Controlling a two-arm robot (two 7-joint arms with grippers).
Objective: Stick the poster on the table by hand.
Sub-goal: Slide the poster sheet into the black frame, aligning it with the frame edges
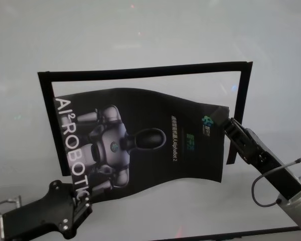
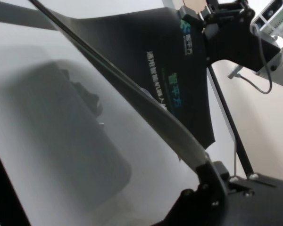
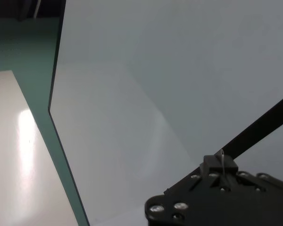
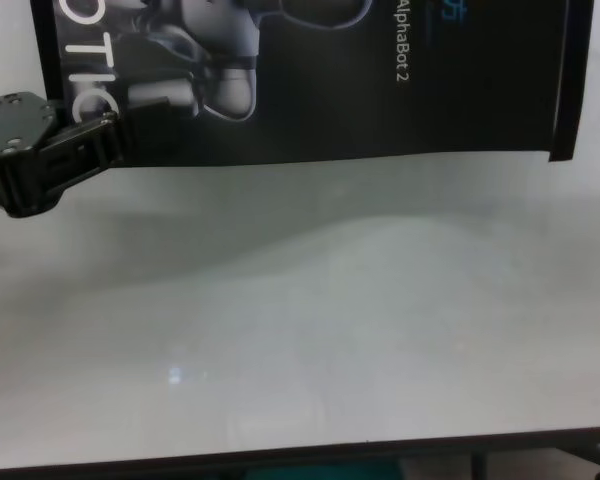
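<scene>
The poster (image 1: 155,160), a black sheet printed with a grey robot figure and white letters, hangs wavy just above the white table (image 1: 140,35). My left gripper (image 1: 84,193) is shut on its near-left corner, by the white letters; the chest view shows the same grip of the left gripper (image 4: 115,130) on the poster (image 4: 380,110). My right gripper (image 1: 221,119) is shut on the far-right corner. In the left wrist view the poster (image 2: 179,61) runs edge-on from the left gripper (image 2: 205,167) to the upper left, and its printed face shows by the right gripper (image 2: 212,19).
Narrow black tape strips lie on the table as a frame: a far strip (image 1: 140,72), a right strip (image 1: 239,110) and a left strip (image 1: 50,115). The table's near edge (image 4: 280,462) is dark. In the right wrist view the table's side edge (image 3: 56,117) borders the floor.
</scene>
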